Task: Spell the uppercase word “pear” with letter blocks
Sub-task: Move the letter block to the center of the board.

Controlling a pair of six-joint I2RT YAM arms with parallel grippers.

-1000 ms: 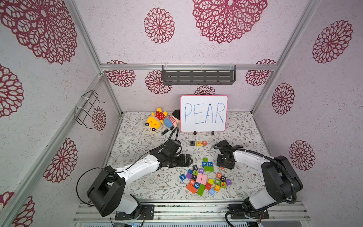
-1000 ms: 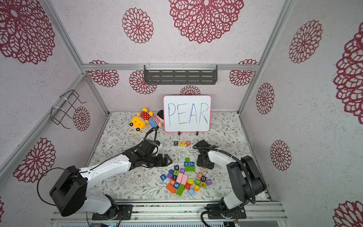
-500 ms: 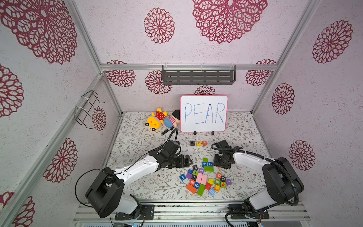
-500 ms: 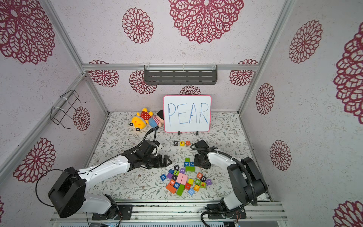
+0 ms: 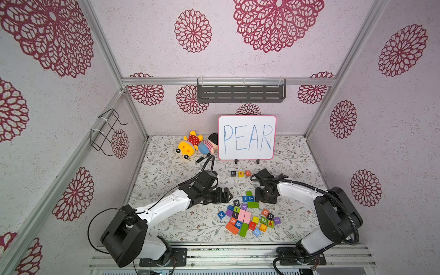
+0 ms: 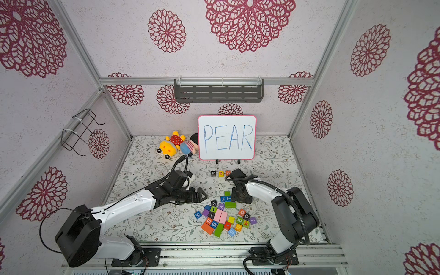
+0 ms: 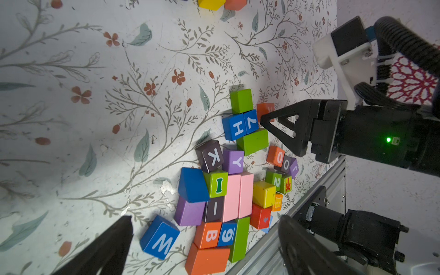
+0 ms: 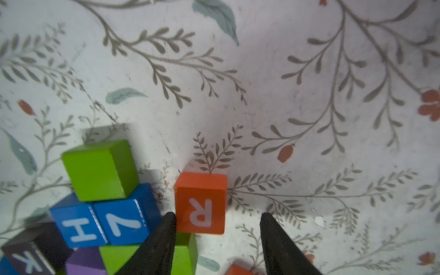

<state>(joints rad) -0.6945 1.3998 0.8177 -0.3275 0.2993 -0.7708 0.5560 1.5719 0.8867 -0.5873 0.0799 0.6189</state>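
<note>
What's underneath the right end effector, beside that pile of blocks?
An orange-red R block lies on the table, just ahead of the open right end effector, beside a blue 7 block. In both top views the end effector hides it.

Reaching inward with both arms — holding left gripper (image 5: 228, 194) tilted and wide, right gripper (image 8: 217, 215) downward, jaws parted.

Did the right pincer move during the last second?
Yes. In a top view the right pincer has shifted sideways toward the blue 7 block, which was pushed a little to the left; the gap between them is narrower.
</note>
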